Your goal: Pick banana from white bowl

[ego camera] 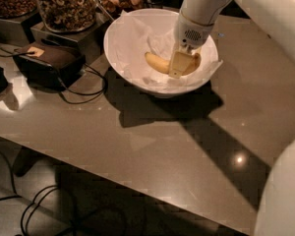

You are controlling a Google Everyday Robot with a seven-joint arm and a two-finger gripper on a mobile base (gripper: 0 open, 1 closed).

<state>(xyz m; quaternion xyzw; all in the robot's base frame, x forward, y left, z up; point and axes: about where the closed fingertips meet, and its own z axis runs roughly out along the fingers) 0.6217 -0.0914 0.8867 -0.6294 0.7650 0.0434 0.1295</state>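
The banana (156, 62) is at our hand, over the crumpled paper in the bowl (152, 90), curving across the middle. Our hand (179, 71) is down inside the bowl, right at the banana's middle, and we see yellow on either side of it. We cannot tell whether the hand is wide or closed on it. The bowl stands on the worktop (162, 151), near jars of nuts (66, 4) and a dark box (49, 63).
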